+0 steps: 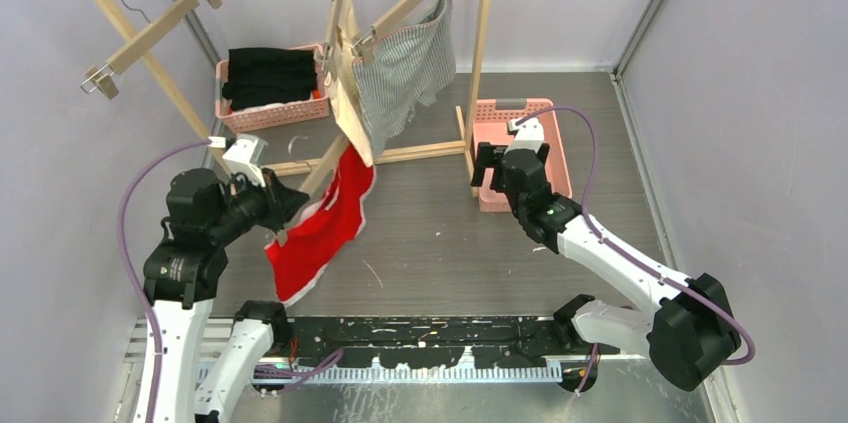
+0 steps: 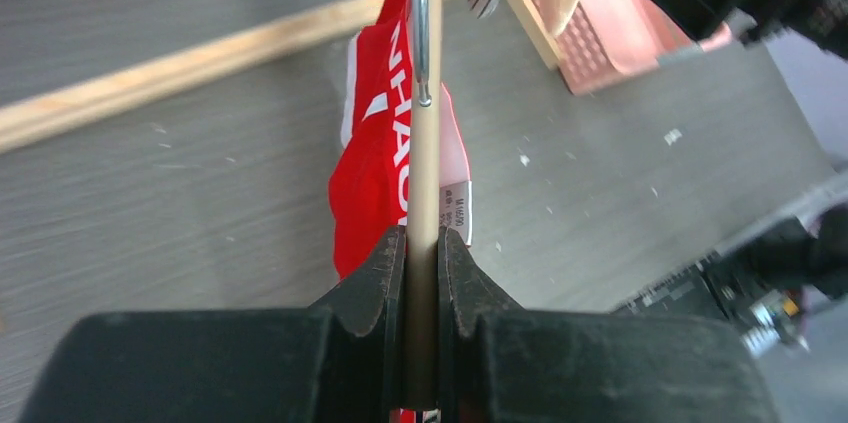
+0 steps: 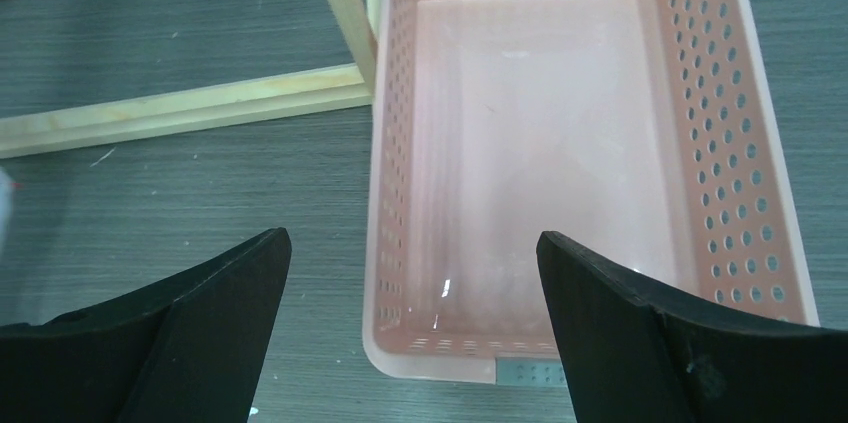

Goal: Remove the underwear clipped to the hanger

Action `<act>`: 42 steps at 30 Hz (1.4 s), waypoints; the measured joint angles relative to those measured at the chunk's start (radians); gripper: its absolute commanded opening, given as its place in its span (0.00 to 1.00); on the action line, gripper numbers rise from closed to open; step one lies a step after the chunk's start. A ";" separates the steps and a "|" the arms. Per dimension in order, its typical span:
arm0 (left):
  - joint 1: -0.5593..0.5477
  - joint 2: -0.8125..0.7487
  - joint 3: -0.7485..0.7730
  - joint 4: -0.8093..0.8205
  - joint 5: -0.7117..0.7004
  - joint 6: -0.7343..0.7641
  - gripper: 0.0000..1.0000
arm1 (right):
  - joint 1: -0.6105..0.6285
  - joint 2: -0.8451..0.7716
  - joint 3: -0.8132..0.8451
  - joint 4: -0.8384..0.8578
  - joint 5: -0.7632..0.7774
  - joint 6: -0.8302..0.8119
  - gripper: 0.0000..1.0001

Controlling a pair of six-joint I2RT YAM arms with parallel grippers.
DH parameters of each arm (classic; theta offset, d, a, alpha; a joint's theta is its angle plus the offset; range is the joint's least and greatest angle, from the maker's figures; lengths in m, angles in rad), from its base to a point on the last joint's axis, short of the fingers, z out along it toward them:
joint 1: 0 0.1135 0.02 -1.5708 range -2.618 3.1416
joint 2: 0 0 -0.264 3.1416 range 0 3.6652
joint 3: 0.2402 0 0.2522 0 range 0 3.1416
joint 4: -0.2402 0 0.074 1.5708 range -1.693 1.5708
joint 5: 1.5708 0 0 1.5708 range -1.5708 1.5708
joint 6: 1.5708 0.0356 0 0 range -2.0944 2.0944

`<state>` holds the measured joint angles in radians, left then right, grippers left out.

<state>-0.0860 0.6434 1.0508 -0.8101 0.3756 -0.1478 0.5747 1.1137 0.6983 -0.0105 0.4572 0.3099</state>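
Note:
The red underwear [image 1: 322, 225] with white lettering hangs from a wooden hanger [image 1: 322, 171] that is off the rail, low over the floor. My left gripper [image 1: 283, 209] is shut on that hanger's bar [image 2: 425, 173]; the red cloth [image 2: 372, 178] hangs behind the bar, and the hanger's metal hook [image 2: 420, 23] shows above. The cream-beige underwear [image 1: 349, 93] and the grey striped underwear [image 1: 405, 68] hang clipped to hangers on the rail. My right gripper [image 1: 490, 167] is open and empty above the near left edge of a pink basket [image 3: 392, 143].
The wooden clothes rack [image 1: 480, 53] stands at the back, its base bar [image 3: 180, 113] on the floor. An empty wooden hanger [image 1: 150, 33] hangs at the rail's left. A second pink basket [image 1: 262, 115] holds folded black clothes [image 1: 268, 75]. The right basket [image 1: 557, 143] is empty.

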 measured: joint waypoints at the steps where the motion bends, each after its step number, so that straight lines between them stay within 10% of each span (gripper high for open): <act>1: 0.000 -0.006 -0.022 -0.003 0.041 -0.002 0.00 | 0.003 0.000 0.005 0.001 -0.006 -0.012 1.00; 20: -0.065 0.058 -0.209 0.201 0.535 -0.032 0.00 | 0.013 0.012 0.183 0.129 -0.621 -0.182 0.99; 42: -0.097 0.043 -0.242 0.406 0.644 -0.074 0.00 | -0.153 -0.074 0.184 0.275 -1.249 -0.173 0.93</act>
<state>-0.1825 0.6865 0.8089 -0.4046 1.0191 -0.2218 0.4217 1.0401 0.8825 0.2642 -0.7921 0.1371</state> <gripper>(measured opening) 0.101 0.929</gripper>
